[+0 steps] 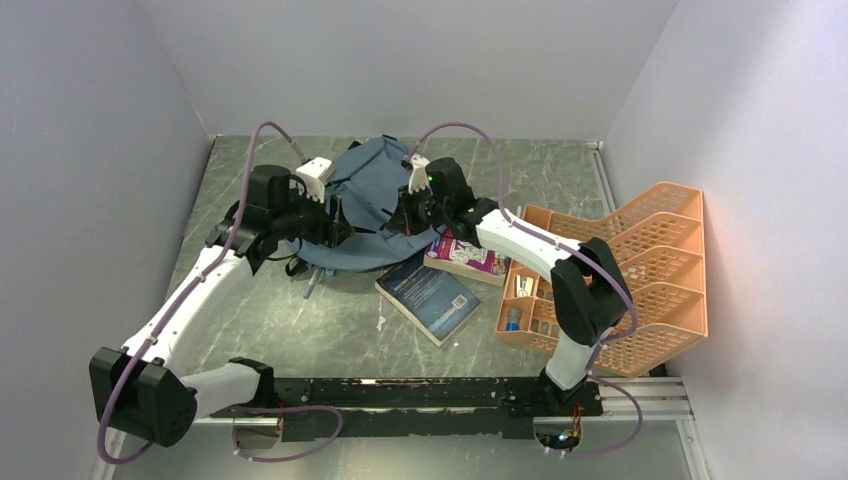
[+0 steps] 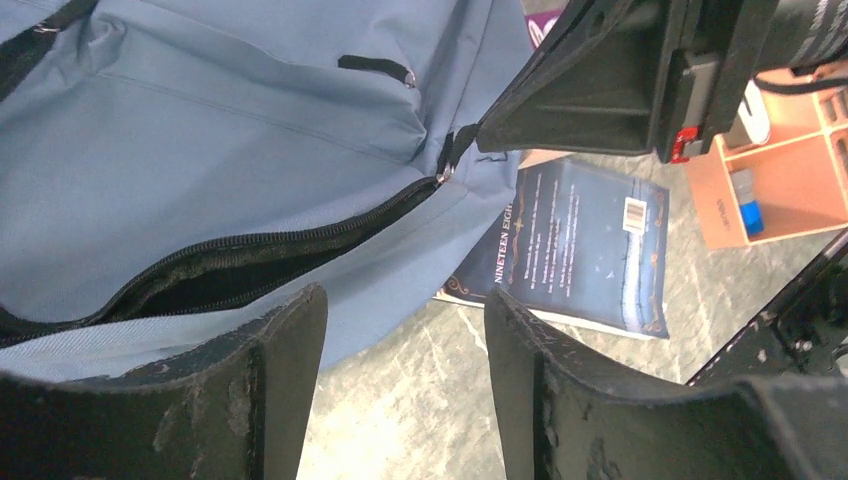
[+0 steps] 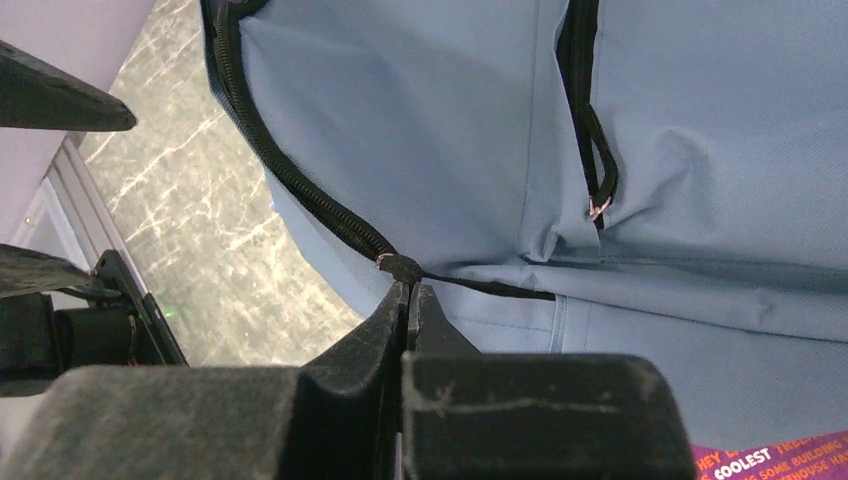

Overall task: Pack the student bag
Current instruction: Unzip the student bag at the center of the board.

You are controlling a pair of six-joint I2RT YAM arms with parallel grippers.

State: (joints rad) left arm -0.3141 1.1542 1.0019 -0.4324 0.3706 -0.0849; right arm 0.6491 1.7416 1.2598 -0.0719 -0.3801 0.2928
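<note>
The slate blue-grey student bag (image 1: 365,190) lies on the table at the back centre. Its main black zip (image 2: 250,260) is partly open, showing a dark gap. My right gripper (image 1: 402,213) is shut on the black zip pull (image 3: 404,269) at the bag's right side; the jaws (image 3: 410,292) are pressed together around it. The bag fabric (image 3: 450,150) fills the right wrist view. My left gripper (image 1: 335,225) is open and empty at the bag's left edge. Its fingertips (image 2: 405,310) frame the edge of the bag (image 2: 200,150) and some bare table.
A dark blue book (image 1: 430,295) lies in front of the bag and shows in the left wrist view (image 2: 590,240). A pink-purple book (image 1: 465,257) lies beside it. An orange mesh tray organiser (image 1: 620,270) with small items stands at the right. Grey walls enclose the table.
</note>
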